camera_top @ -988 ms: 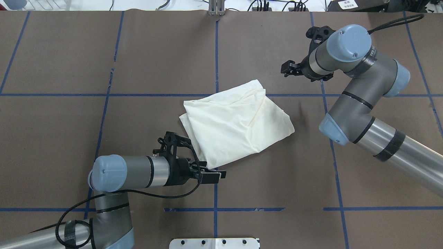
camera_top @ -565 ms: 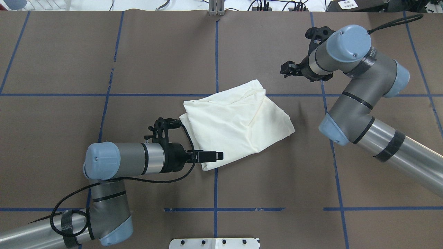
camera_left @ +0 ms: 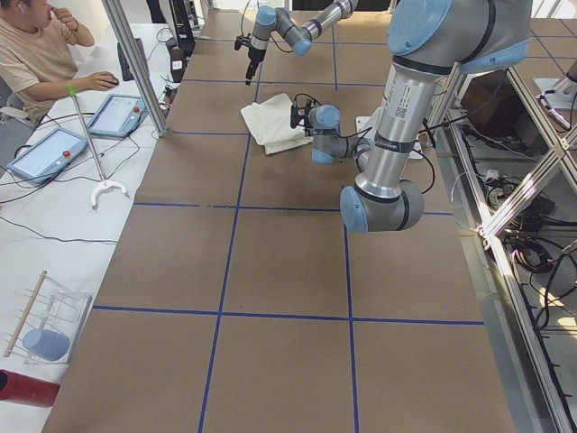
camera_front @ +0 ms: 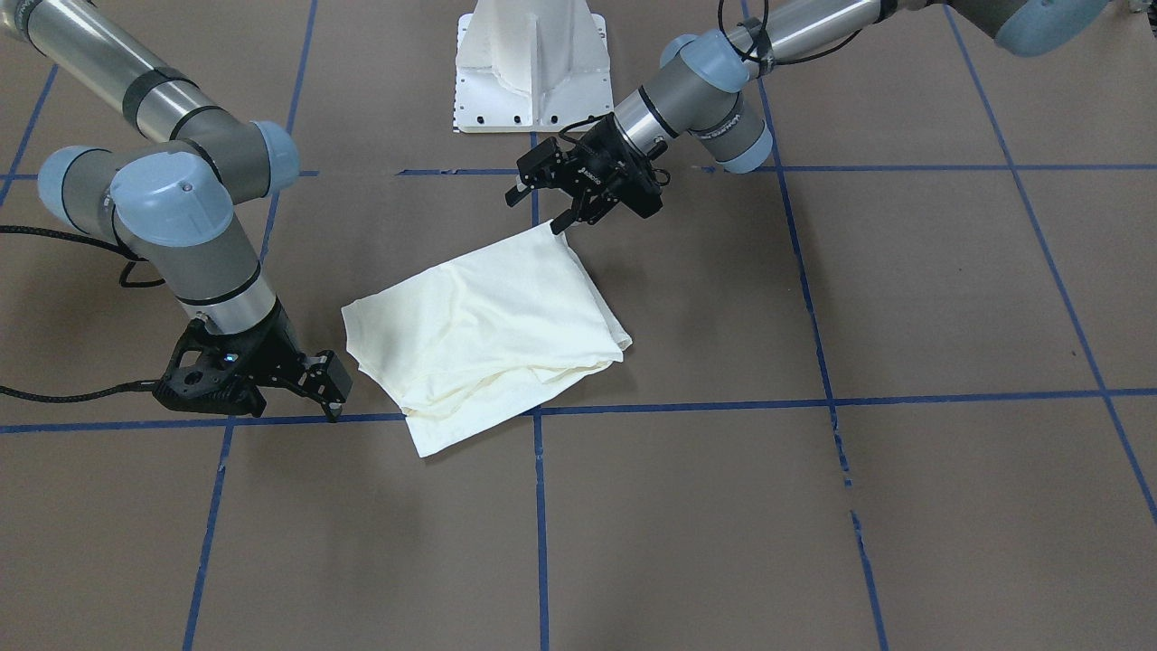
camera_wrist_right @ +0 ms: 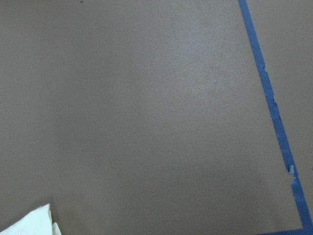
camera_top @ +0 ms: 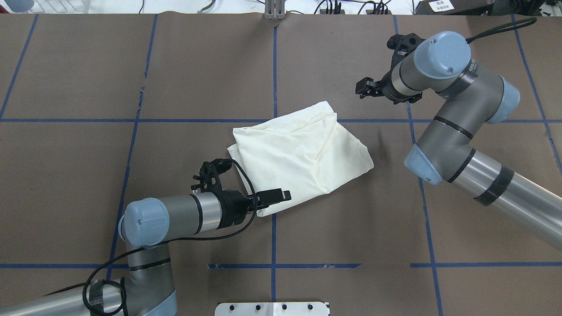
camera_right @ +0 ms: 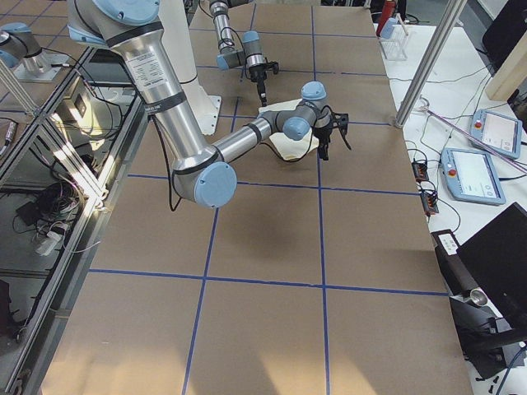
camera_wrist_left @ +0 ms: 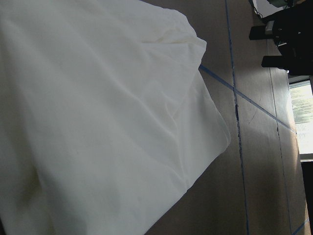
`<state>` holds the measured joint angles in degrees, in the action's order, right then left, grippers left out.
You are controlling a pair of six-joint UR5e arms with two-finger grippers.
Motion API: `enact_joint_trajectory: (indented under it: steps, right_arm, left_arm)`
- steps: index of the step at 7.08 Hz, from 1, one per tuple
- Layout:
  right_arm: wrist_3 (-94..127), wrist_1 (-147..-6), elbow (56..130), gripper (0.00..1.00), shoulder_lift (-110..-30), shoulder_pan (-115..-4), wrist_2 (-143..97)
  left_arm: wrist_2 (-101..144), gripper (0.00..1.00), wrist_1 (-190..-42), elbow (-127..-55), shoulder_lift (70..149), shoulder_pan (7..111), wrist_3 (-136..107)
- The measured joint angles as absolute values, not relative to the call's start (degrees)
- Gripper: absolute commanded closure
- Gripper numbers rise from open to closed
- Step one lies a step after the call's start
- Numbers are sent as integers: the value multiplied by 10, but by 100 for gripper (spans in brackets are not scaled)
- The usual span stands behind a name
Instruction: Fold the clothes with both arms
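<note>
cream shirt [camera_top: 303,153] lies plain side up in a compact fold mid-table [camera_top: 197,87]. left gripper [camera_top: 283,194] sits unclenched at its near corner; right gripper [camera_top: 359,89] hangs apart, spread, empty. folding looks nearly finished, maybe one tidy-up left.

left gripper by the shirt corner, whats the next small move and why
Probably close the left gripper on the shirt corner nearest the robot: its jaws look open right at that corner. The right gripper stands apart from the cloth.
</note>
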<state>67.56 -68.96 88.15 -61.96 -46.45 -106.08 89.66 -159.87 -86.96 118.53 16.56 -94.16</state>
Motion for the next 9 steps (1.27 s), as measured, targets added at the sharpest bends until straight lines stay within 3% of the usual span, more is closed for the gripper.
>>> enact_joint_trajectory:
  steps: [9]
  right_arm:
    - [679,-691,883,0,-620,-465,-1061]
  left_arm:
    - [866,0,-1596,-840,1187,148,-952]
